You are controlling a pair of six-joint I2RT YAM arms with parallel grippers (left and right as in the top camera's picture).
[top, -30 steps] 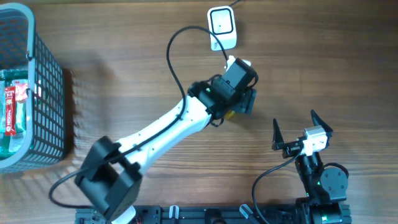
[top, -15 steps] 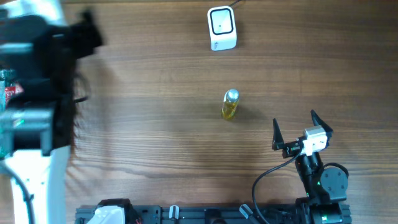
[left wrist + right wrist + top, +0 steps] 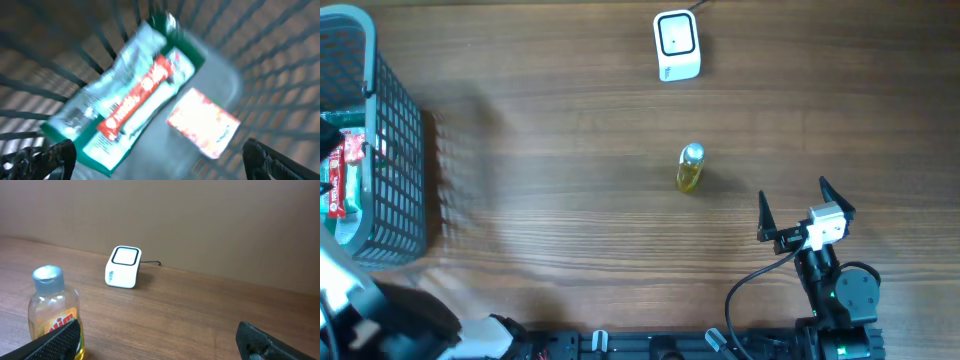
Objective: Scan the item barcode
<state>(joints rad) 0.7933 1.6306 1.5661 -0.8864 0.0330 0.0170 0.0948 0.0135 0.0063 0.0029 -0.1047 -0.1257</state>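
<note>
A small yellow bottle with a silver cap stands upright mid-table, free of both grippers. The white barcode scanner sits at the far edge behind it. My right gripper rests open to the bottle's right; in its wrist view the bottle is just beyond the left finger, with the scanner farther back. My left gripper is open and empty above the basket's inside, over a green pack with a red bar and a red-and-white packet. That view is blurred.
The dark wire basket stands at the table's left edge with packets inside. My left arm shows only as a blur at the bottom left corner. The scanner's cable runs off the far edge.
My left arm has swung from beside the scanner across to the basket, leaving the bottle standing on the table, and its jaws have widened. The right arm has stayed still.
</note>
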